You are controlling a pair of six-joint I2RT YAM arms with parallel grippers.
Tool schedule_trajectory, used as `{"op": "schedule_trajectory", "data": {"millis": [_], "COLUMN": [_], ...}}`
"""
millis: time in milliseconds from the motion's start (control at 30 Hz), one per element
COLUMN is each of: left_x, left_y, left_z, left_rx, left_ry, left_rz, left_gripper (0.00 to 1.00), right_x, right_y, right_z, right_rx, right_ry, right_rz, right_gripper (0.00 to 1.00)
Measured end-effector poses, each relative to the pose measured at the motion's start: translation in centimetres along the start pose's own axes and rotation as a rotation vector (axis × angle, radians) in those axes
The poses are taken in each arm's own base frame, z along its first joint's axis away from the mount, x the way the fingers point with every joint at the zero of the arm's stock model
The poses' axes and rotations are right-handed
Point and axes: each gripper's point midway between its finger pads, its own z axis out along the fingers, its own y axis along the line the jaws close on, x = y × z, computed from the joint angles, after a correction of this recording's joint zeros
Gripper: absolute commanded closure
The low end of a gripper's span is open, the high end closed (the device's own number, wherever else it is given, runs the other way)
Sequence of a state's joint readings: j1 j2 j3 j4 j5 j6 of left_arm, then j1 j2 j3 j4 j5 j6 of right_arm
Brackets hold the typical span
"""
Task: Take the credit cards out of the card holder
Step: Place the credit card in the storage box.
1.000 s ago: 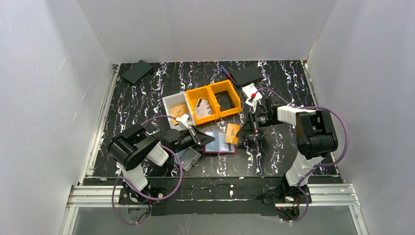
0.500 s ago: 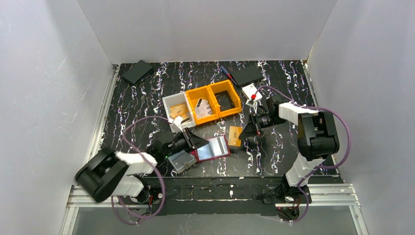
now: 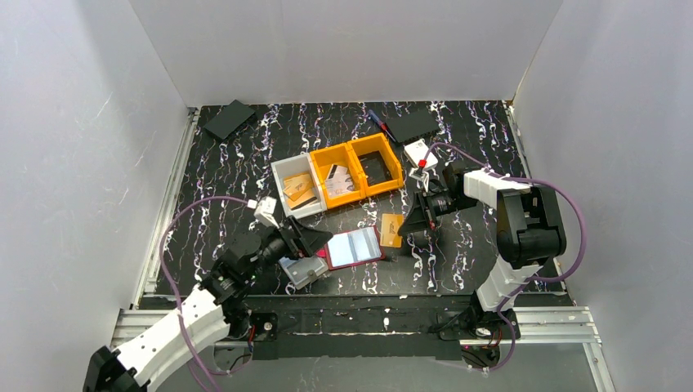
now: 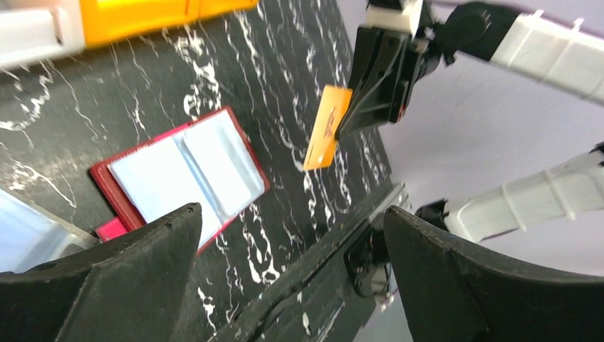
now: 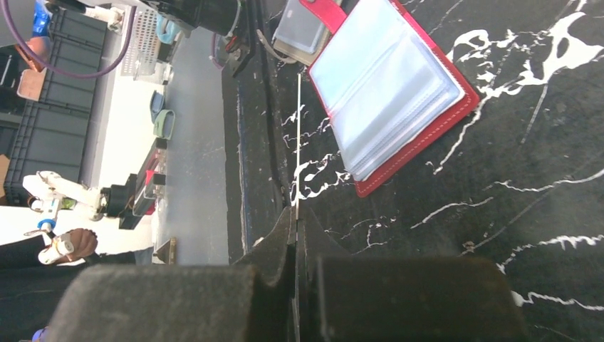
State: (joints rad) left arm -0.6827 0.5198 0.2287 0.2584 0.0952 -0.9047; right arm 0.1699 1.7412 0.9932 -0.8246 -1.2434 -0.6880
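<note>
The red card holder (image 3: 353, 247) lies open and flat on the black marbled table, its clear sleeves facing up (image 4: 181, 174) (image 5: 388, 92). My right gripper (image 3: 411, 226) is shut on an orange credit card (image 3: 391, 229) just right of the holder. That card hangs above the table (image 4: 324, 128) and shows edge-on in the right wrist view (image 5: 298, 142). My left gripper (image 3: 317, 242) stands wide open at the holder's left edge, with nothing between its fingers (image 4: 107, 285).
Two joined orange bins (image 3: 386, 175) and a white bin (image 3: 280, 170), holding tan cards, stand behind the holder. A greyish flat case (image 3: 302, 269) lies at the holder's near left. Black flat boxes (image 3: 229, 119) (image 3: 411, 126) sit at the back.
My left gripper has opened, let go of the card holder and drawn back toward the near left. The holder now lies flat. The right gripper keeps the orange card.
</note>
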Motion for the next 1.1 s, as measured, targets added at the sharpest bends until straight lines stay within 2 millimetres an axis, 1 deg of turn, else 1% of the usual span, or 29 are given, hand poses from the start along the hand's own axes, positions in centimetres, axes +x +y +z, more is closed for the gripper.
{"op": "schedule_trajectory", "data": {"millis": [100, 167, 267, 367, 500, 633, 733, 800, 867, 900, 933, 967, 1067, 1100], "left_x": [1.9, 3.0, 4.4, 5.6, 6.5, 7.3, 7.8, 8.1, 8.3, 8.4, 8.4, 8.5, 8.9, 8.9], "left_y": [0.4, 0.1, -0.9, -2.5, -3.8, -4.2, -4.5, -4.8, -5.0, -5.2, -5.3, -5.4, -5.6, -5.7], "left_z": [1.0, 2.1, 4.0, 6.1, 8.6, 10.8, 12.1, 12.5, 12.8, 13.0, 13.1, 13.3, 13.5, 13.5], "left_rx": [-0.009, -0.009, 0.013, 0.056, 0.112, 0.15, 0.18, 0.199, 0.215, 0.225, 0.233, 0.242, 0.266, 0.274], "left_ry": [0.109, 0.195, 0.293, 0.36, 0.398, 0.426, 0.449, 0.46, 0.469, 0.474, 0.479, 0.484, 0.503, 0.504], "left_rz": [0.001, 0.005, 0.035, 0.078, 0.105, 0.103, 0.092, 0.082, 0.078, 0.073, 0.066, 0.064, 0.054, 0.054], "left_gripper": [0.02, 0.02, 0.03, 0.11, 0.24, 0.36, 0.48, 0.55, 0.67, 0.75, 0.91, 1.0, 1.0, 1.0], "right_x": [0.0, -0.1, -0.4, -0.8, -1.1, -1.2, -1.3, -1.3, -1.3, -1.3, -1.4, -1.4, -1.3, -1.3], "right_y": [0.5, 0.8, 1.5, 2.0, 2.4, 2.6, 2.7, 2.7, 2.7, 2.7, 2.7, 2.7, 2.6, 2.6], "right_z": [0.2, 0.2, 0.2, 0.1, 0.1, 0.1, 0.1, 0.1, 0.1, 0.1, 0.1, 0.1, 0.1, 0.1], "right_rx": [-0.018, -0.031, -0.046, -0.056, -0.07, -0.08, -0.083, -0.085, -0.086, -0.086, -0.086, -0.086, -0.079, -0.077], "right_ry": [-0.002, -0.008, -0.022, -0.035, -0.049, -0.058, -0.06, -0.062, -0.063, -0.063, -0.063, -0.063, -0.059, -0.058], "right_rz": [-0.005, -0.01, -0.02, -0.036, -0.044, -0.039, -0.033, -0.033, -0.033, -0.033, -0.033, -0.034, -0.036, -0.036], "right_gripper": [0.99, 0.99, 0.99, 0.99, 0.99, 0.99, 0.99, 0.99, 0.99, 0.99, 0.99, 0.99, 0.98, 0.88]}}
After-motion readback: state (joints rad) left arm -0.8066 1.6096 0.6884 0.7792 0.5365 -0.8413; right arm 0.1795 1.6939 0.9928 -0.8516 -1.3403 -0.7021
